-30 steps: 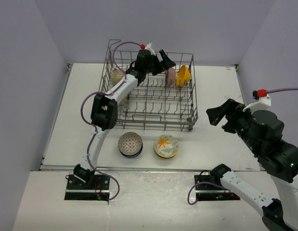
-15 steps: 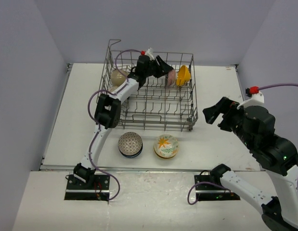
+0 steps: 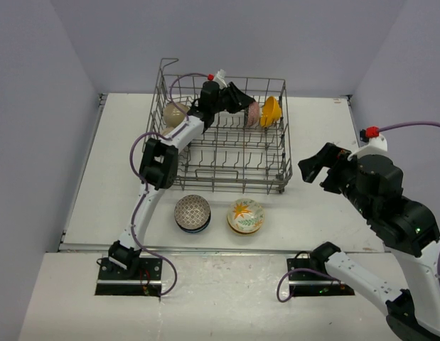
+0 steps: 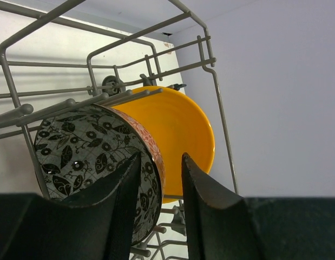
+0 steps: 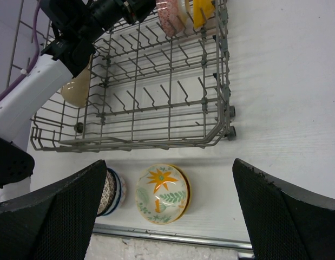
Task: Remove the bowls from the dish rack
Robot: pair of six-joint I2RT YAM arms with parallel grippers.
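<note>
The grey wire dish rack (image 3: 230, 186) stands at the back of the table. At its far right a black-patterned bowl with a red outside (image 4: 86, 151) stands on edge against a bright orange-yellow bowl (image 4: 178, 130). My left gripper (image 4: 161, 157) straddles the patterned bowl's rim, one finger inside it, the other between the two bowls. Its jaws are narrowed, with a gap still showing beside the rim. A beige bowl (image 3: 173, 114) leans at the rack's far left. My right gripper (image 3: 315, 169) hangs open above the table, right of the rack, holding nothing.
Two stacks of bowls sit on the table in front of the rack: a blue-rimmed patterned one (image 3: 192, 212) and a flower-painted one (image 3: 246, 216). The rack's tines and wires surround my left gripper. The table's metal front edge (image 5: 172, 236) lies just beyond the stacks.
My left gripper has reached further into the rack's far right and its jaws have narrowed around the patterned bowl's rim. The right arm has shifted slightly left and down, still open.
</note>
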